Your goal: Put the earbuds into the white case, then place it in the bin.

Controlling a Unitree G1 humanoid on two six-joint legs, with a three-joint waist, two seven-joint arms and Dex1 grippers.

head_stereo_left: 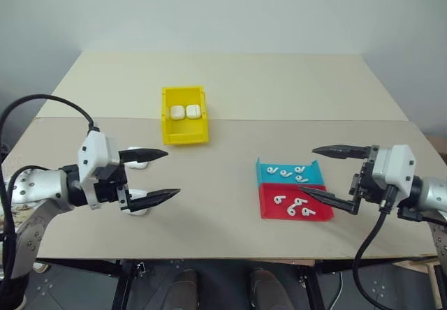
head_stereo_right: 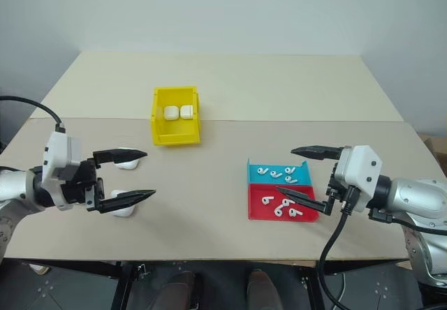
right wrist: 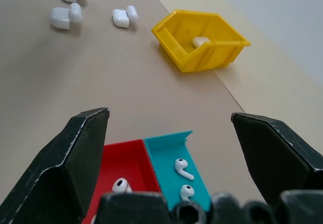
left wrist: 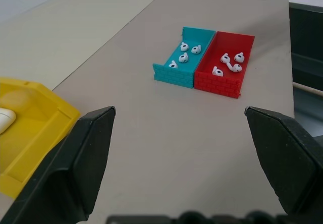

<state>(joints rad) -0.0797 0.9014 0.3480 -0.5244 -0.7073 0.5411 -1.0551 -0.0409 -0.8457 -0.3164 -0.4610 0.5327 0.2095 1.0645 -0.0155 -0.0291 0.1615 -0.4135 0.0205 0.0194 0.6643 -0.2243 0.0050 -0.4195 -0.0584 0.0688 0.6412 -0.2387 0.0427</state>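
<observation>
The yellow bin (head_stereo_left: 185, 139) stands left of the table's middle with two shut white cases (head_stereo_left: 185, 112) inside. More white cases lie near the front left, one (head_stereo_left: 140, 164) under the upper finger of my left gripper (head_stereo_left: 172, 174) and one (head_stereo_left: 137, 209) under the lower. The right wrist view shows three such cases (right wrist: 65, 16) with lids flipped open. Several earbuds (head_stereo_left: 286, 172) lie in a blue tray (head_stereo_left: 265, 178), several more (head_stereo_left: 280, 200) in a red tray (head_stereo_left: 269, 213). My right gripper (head_stereo_left: 307, 170) hovers open over the trays' right edge. Both grippers are empty.
The two shallow trays sit side by side at the front right, blue behind red. A seam runs across the tabletop beneath the bin. Bare table lies between the bin and the trays (left wrist: 181, 70).
</observation>
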